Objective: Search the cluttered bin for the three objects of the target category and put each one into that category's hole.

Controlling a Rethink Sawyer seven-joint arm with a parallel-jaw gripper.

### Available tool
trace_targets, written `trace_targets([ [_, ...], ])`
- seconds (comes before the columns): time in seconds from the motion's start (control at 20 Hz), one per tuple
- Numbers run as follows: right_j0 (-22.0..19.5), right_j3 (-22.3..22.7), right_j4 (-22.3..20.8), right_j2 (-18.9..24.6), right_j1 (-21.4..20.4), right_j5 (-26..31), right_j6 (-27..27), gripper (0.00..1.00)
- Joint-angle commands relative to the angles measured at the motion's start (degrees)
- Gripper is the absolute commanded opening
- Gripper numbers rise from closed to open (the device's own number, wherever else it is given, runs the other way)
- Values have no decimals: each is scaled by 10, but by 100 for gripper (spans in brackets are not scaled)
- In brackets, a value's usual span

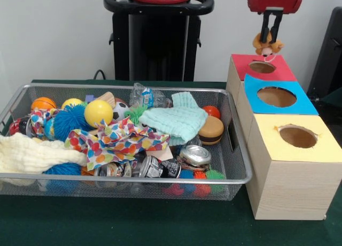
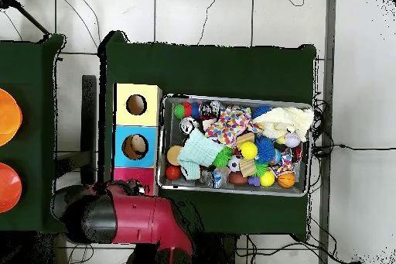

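My gripper [image 1: 270, 36] hangs at the upper right, shut on a small brown and orange plush toy [image 1: 267, 45]. The toy dangles just above the round hole of the red box [image 1: 282, 70]. In front of the red box sit a blue box [image 1: 305, 103] and a yellow box [image 1: 326, 150], each with a hole on top. In the overhead view the red arm [image 2: 124, 218] covers the gripper and most of the red box; the yellow box [image 2: 151, 92] and blue box [image 2: 151, 133] show. The wire bin [image 1: 123, 178] holds the clutter.
The bin [image 2: 236, 190] holds a yellow ball [image 1: 98, 112], an orange ball [image 1: 43, 103], a blue spiky ball [image 1: 67, 120], a mint cloth [image 1: 179, 120], a spotted cloth [image 1: 115, 141], a toy burger [image 1: 211, 130], a white cloth [image 1: 32, 155] and metal cans [image 1: 195, 155]. Two orange discs [image 2: 6, 118] lie on the neighbouring table.
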Motion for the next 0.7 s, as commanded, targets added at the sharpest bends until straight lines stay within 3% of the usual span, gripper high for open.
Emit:
trace_targets([
  [0.05,11,42,-18,13,1,-49,101,0],
  [0.7,17,42,-11,8,2,-49,100,0],
])
